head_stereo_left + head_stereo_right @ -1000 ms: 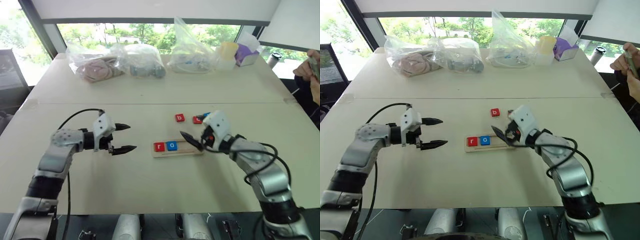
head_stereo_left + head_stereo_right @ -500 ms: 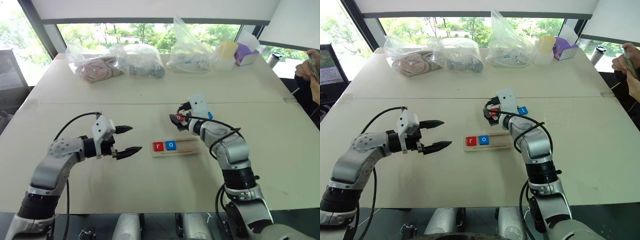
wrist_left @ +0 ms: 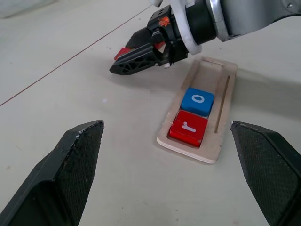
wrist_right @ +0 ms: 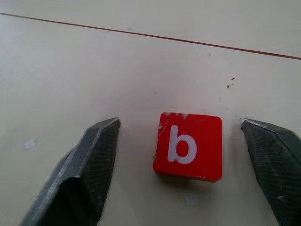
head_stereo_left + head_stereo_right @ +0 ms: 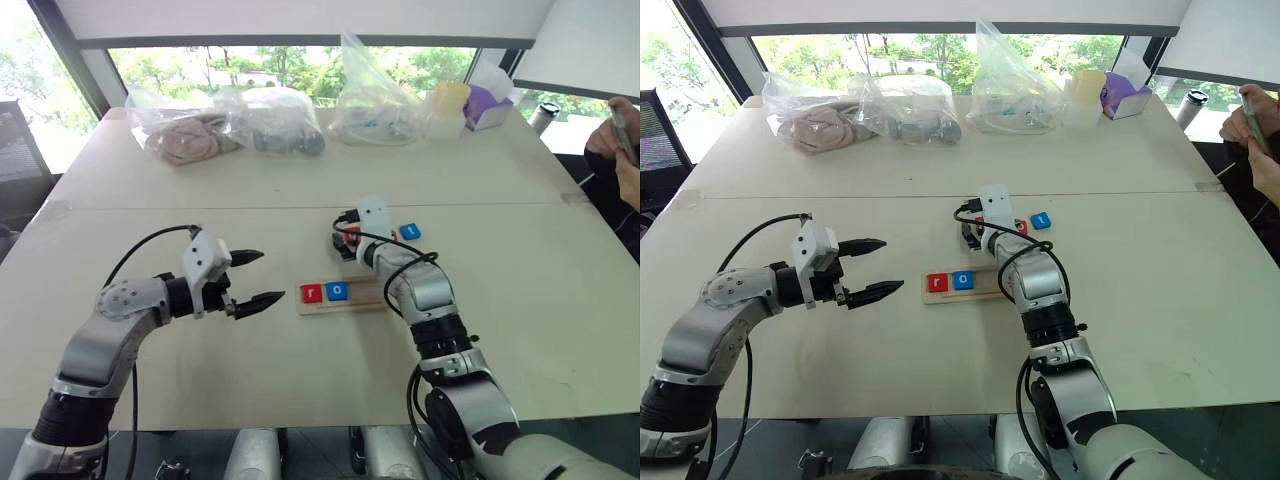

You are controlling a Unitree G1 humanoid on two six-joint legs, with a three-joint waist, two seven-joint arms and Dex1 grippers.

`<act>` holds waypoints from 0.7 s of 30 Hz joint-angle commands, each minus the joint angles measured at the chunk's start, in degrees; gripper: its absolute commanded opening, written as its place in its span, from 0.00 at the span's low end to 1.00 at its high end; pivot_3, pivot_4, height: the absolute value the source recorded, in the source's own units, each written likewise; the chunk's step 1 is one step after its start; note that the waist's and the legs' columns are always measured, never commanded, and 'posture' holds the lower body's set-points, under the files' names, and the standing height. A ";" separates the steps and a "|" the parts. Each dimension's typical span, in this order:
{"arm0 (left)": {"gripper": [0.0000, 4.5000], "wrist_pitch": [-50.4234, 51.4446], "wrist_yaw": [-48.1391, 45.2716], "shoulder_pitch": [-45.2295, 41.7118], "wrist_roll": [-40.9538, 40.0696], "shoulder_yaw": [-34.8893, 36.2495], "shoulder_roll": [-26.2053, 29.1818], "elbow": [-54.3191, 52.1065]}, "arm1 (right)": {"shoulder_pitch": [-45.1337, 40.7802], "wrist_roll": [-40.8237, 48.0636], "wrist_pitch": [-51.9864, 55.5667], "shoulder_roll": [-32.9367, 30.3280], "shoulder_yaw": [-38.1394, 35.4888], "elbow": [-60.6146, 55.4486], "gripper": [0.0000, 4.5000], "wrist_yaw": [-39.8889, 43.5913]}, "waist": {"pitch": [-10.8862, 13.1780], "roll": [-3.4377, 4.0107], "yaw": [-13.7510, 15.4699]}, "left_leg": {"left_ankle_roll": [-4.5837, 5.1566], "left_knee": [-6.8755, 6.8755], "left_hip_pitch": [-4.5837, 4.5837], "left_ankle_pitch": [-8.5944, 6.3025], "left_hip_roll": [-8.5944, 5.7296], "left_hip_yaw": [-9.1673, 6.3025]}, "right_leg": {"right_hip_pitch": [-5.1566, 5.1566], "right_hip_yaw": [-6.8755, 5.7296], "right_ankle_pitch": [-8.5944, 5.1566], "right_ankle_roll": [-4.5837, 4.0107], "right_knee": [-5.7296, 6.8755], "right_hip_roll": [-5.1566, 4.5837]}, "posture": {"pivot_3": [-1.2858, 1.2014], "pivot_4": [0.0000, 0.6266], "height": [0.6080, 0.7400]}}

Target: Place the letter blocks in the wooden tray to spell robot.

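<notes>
Long pale-wood tray [image 5: 345, 296] near desk middle holds red r tile [image 3: 188, 129], blue o tile [image 3: 198, 101] at its left end. My right gripper [image 4: 186, 165] open astride red b tile [image 4: 189, 145], not gripping. Blue t tile [image 5: 409, 232] loose beyond tray. Left gripper [image 5: 250, 278] open, empty. Three letters left.

The left gripper [image 5: 252, 279] hangs at centre-left with its fingers spread wide and pointing right, while the right gripper [image 4: 183, 174], just above centre, reaches away, its fingers parted.
</notes>
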 commanded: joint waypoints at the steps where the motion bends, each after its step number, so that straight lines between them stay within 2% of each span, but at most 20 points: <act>1: 1.00 -1.07 0.70 0.06 -0.39 1.22 0.04 -1.41 | -0.06 -0.28 1.08 0.32 -0.63 -0.66 0.49 -0.50 | 0.00 0.00 0.00 | 0.00 -0.02 0.00 0.00 0.02 -0.01 | 0.00 0.00 0.00 0.00 0.00 0.03 | 0.52 0.24 1.00; 3: 1.00 -1.14 0.97 -0.12 -0.31 0.96 -0.14 -1.29 | 0.96 -0.20 2.65 0.08 -0.55 -2.78 0.26 -0.37 | 0.00 0.00 0.01 | 0.00 -0.05 0.02 0.00 0.04 -0.03 | 0.00 0.00 0.00 -0.01 0.01 0.06 | 0.52 0.24 1.00; 7: 1.00 -1.40 1.43 -0.52 -0.02 0.24 -0.64 -0.98 | 3.54 0.24 7.55 -1.42 0.45 -10.85 0.27 1.33 | 0.00 0.00 0.11 | 0.00 -0.11 0.03 0.00 0.05 -0.05 | -0.02 0.00 -0.01 -0.01 0.00 0.09 | 0.52 0.24 1.00; 10: 1.00 -1.65 1.46 -0.89 0.14 -0.53 -1.22 -0.60 | 5.32 1.18 13.08 -5.82 0.51 -22.07 0.27 4.35 | 0.02 0.03 0.34 | 0.00 -0.10 0.00 0.00 0.05 -0.05 | -0.03 0.00 -0.01 -0.01 -0.01 0.08 | 0.52 0.24 1.00; 15: 1.00 -2.75 1.06 -1.81 0.72 -2.12 -2.47 1.11 | 10.22 5.02 26.84 -13.58 -4.57 -40.40 0.27 8.00 | 0.02 0.04 0.46 | 0.00 -0.08 -0.03 0.00 0.02 -0.04 | -0.05 0.01 -0.01 -0.01 -0.02 0.04 | 0.52 0.24 1.00; 18: 1.00 -3.29 0.12 -2.74 0.89 -3.05 -2.87 2.66 | 16.81 6.30 32.79 -19.14 -7.31 -49.92 0.27 10.03 | 0.01 0.02 0.58 | 0.00 -0.11 0.00 0.00 0.04 -0.06 | -0.05 0.01 -0.02 -0.02 -0.02 0.08 | 0.52 0.24 1.00; 21: 1.00 -3.90 -1.15 -4.29 0.96 -3.66 -2.81 4.39 | 22.64 7.25 37.08 -19.53 -9.97 -55.76 0.27 10.00 | 0.01 0.03 0.45 | 0.00 -0.13 -0.02 0.00 0.04 -0.07 | -0.07 0.01 -0.03 -0.03 -0.02 0.09 | 0.52 0.24 1.00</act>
